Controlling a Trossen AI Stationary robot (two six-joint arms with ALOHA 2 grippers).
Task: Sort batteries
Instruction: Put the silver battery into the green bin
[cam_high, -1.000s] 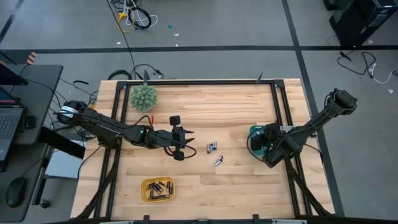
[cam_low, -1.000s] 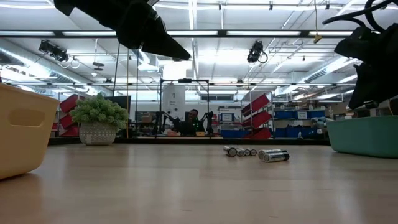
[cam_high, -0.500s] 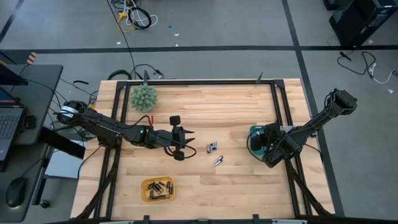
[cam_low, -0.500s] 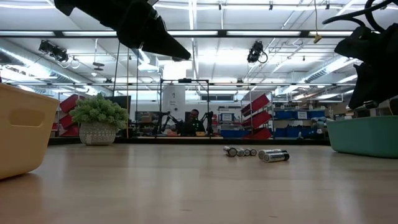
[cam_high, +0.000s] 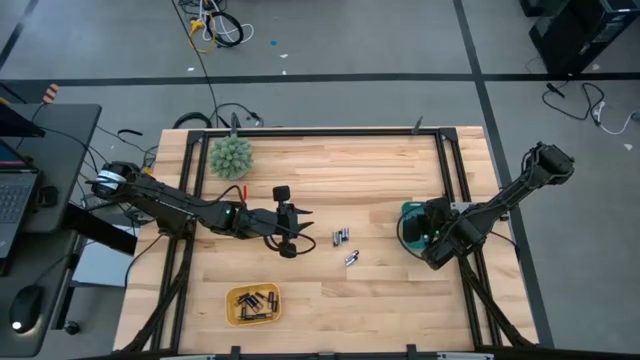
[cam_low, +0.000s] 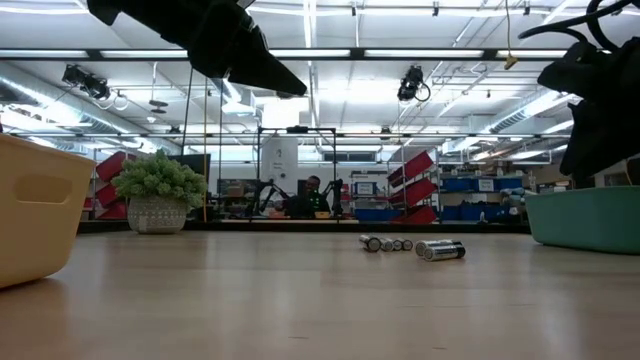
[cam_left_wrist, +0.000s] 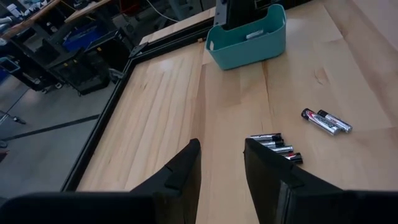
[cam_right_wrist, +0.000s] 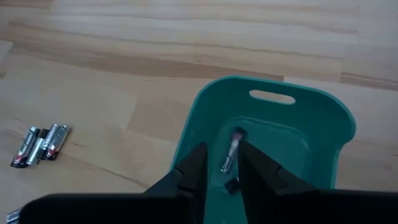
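Batteries (cam_high: 342, 237) loose on the bare wood near mid-table: a tight cluster of small cells lying side by side, and a pair (cam_high: 351, 258) just beside it toward the front edge; in the left wrist view the same cluster (cam_left_wrist: 278, 147) and pair (cam_left_wrist: 326, 121). More dark cells already sit in the yellow tray (cam_high: 276, 305) at the front left, and one silvery cell (cam_right_wrist: 233, 149) is in the teal bin (cam_right_wrist: 341, 127) at the right. Judged light, rigid, smooth metal-cased cylinders, apt to roll or squirt out of a loose pinch; best taken across the barrel at mid-length, jaws square to the long axis, one cell at a time since the cluster lies touching. Left gripper (cam_high: 297, 231) hangs above the table just left of the cluster, fingers (cam_left_wrist: 183, 171) parted by a narrow gap, empty. Right gripper (cam_right_wrist: 218, 168) over the teal bin, fingers narrowly parted; whether the cell below them is free of the fingers I cannot tell. Spiky green ball (cam_high: 231, 156) at the far left corner, well apart
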